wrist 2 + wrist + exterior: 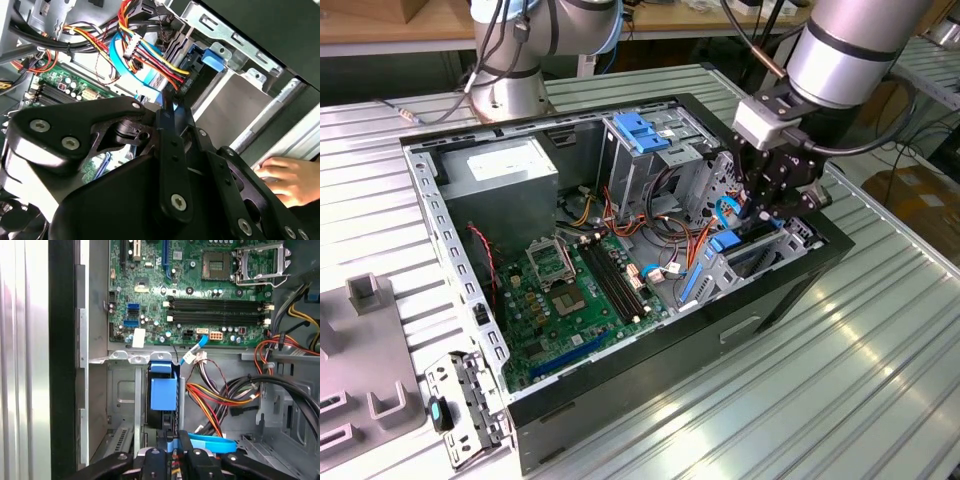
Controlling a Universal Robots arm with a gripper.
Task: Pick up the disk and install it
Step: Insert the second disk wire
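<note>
One thing matters for seating it well: keep the disk (pixel 164 392) square to the drive bay (pixel 122 400) walls and press straight along its blue rails, clear of the loose cables (pixel 215 395) just beside. The gripper (pixel 171 442) has its jaws drawn close together, apparently clamped on the disk, which stands edge-on inside the bay.

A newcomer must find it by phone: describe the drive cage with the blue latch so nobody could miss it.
Find the open computer case on the ribbed metal table. Against its far wall, to the exterior view's right of the grey power supply, stands the drive cage. It is the tallest metal frame inside, towering over the motherboard, with a light-blue latch on top.
</note>
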